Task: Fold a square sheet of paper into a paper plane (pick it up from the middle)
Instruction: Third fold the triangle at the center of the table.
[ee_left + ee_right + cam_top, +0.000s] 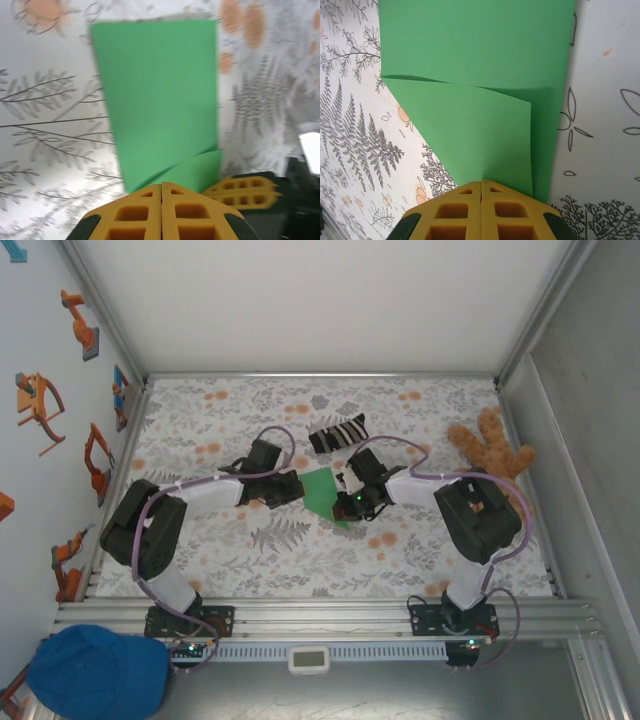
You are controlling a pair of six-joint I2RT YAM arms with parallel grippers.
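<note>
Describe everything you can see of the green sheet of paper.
The green sheet of paper is thin, plain and matte. It lies mid-table on the floral cloth. It is partly folded: one flap lies over the rest with a slanting edge, slightly raised. The left gripper, shut, meets its edge on the left and the right gripper, also shut, on the right. Whether they pinch or press it cannot be told.

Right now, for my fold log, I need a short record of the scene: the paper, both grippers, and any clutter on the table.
paper: green sheet, partly folded, one flap doubled over, mid-table
left gripper: shut, tips at the sheet's edge
right gripper: shut, tips at the folded flap
grip on paper: cannot tell
clutter: striped sock just beyond the sheet; brown teddy bear at the right edge
</note>
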